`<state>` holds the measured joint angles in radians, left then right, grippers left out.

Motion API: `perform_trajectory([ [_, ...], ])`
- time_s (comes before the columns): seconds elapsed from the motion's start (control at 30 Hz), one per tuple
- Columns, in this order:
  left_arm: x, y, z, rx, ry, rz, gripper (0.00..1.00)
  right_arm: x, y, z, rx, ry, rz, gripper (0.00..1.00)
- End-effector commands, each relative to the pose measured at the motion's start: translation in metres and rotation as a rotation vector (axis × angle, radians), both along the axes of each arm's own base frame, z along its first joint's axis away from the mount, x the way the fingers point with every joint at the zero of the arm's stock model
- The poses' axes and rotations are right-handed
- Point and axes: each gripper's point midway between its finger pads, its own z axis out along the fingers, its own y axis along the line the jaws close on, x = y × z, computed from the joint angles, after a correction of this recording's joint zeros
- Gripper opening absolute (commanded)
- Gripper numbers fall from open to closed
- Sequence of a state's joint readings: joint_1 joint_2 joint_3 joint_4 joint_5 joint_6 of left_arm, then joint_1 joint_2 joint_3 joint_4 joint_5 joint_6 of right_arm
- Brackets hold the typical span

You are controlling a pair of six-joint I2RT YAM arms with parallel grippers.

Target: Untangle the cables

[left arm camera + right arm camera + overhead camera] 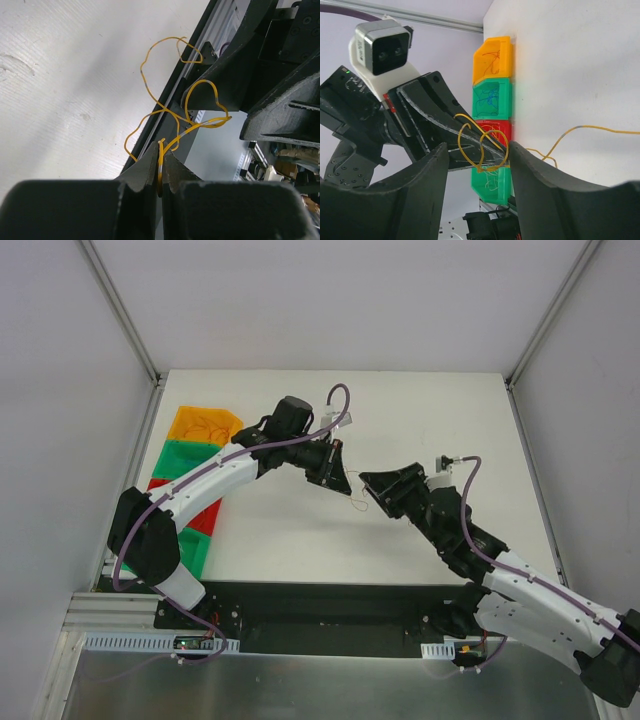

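Closest, my left gripper (160, 147) is clamped on the cables (144, 75), a thin yellow tangle held up, I judge, so its loops hang free. Just past its tips, my right gripper (479, 149) stands half-wide, straddling those loops, probably to draw one loose. Beyond, coloured bins (506, 60) hold other strands. No writing is readable.
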<state>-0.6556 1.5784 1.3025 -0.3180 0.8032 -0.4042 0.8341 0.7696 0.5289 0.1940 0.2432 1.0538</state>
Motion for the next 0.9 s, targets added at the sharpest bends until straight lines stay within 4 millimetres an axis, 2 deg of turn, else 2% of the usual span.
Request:
perform_trajectory([
  [0.0, -0.005, -0.004, 0.009, -0.033, -0.022, -0.027, 0.0, -0.001, -0.01, 0.016, -0.001, -0.023, -0.033, 0.56],
  [0.13, -0.004, -0.003, 0.01, -0.034, -0.029, -0.024, 0.0, -0.006, -0.016, 0.012, 0.002, -0.019, -0.037, 0.58],
  [0.33, -0.004, -0.004, 0.007, -0.03, -0.018, -0.027, 0.0, -0.007, -0.021, 0.017, 0.014, -0.024, -0.05, 0.57],
  [0.87, -0.005, -0.004, 0.006, -0.029, -0.012, -0.028, 0.0, 0.001, 0.007, 0.03, 0.089, -0.032, 0.014, 0.54],
])
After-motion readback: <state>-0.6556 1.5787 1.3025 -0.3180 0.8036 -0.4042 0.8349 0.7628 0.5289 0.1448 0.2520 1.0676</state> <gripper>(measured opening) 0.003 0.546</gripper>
